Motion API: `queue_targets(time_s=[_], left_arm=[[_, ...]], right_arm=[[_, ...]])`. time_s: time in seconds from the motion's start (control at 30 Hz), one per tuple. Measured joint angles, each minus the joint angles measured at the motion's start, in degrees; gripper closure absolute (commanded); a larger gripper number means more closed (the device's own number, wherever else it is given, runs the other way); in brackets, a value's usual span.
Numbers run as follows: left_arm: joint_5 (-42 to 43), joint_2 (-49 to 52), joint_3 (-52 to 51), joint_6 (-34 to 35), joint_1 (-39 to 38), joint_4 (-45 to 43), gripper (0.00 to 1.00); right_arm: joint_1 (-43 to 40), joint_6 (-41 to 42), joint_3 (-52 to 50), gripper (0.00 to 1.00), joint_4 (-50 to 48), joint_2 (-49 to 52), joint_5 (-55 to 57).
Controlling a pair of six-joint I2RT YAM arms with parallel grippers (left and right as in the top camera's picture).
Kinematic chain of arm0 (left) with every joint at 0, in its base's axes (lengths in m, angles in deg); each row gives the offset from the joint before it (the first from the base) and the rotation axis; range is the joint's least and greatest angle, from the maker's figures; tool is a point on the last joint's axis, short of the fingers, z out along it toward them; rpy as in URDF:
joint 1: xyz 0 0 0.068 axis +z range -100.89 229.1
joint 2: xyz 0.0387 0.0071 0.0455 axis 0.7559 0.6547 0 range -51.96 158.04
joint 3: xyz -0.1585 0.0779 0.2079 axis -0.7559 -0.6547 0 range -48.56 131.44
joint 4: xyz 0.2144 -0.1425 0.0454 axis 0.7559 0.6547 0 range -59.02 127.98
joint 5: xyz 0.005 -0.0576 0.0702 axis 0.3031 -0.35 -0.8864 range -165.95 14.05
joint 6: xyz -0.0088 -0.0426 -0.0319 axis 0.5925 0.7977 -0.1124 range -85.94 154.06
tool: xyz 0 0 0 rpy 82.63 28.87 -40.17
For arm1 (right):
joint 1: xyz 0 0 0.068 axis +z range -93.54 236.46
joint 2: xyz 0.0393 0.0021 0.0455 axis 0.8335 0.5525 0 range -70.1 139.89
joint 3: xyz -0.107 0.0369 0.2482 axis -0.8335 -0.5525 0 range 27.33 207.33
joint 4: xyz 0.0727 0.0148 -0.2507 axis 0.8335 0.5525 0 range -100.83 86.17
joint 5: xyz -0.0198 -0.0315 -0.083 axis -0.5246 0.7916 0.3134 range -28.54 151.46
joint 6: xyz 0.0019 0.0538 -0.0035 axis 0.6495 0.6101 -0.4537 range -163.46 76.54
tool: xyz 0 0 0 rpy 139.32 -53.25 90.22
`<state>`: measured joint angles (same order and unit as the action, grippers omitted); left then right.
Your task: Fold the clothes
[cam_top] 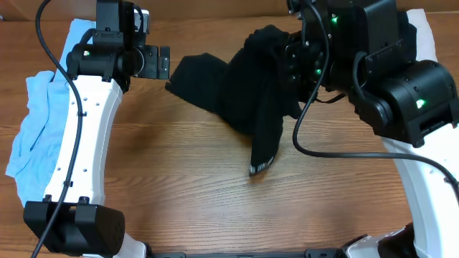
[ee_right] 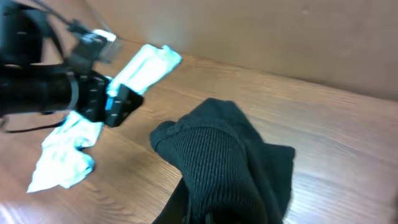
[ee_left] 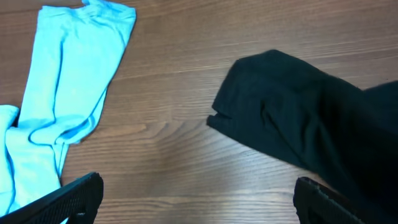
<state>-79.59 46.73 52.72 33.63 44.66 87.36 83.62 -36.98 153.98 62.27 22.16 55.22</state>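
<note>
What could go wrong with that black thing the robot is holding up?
1. The black garment hangs bunched from the right arm. The grip is hidden, so it might slip and drop in a heap.
2. The left gripper, jaws open and empty, sits near the garment's edge and could pinch the wrong layer.
3. The light blue garment lies close by and might get dragged along.

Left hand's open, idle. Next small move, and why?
Probably shift the left hand right to the near corner of the black garment and pinch it: that hand is open and empty, while the right hand seems to hold the other end bunched.
</note>
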Motion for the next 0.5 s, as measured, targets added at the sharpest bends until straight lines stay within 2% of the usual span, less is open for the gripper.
queue_targets(time_s=[0.27,0.5], left_arm=[[0.15,0.02,-0.15,0.0,0.0,1.4,0.0],[2.19,3.15,-4.46,-0.5,0.0,-2.19,0.0]], right_arm=[[-3.21,1.42,0.0,0.96,-0.13,5.73,2.47],[-13.16,5.22,0.0,0.96,-0.81,14.08,2.08]])
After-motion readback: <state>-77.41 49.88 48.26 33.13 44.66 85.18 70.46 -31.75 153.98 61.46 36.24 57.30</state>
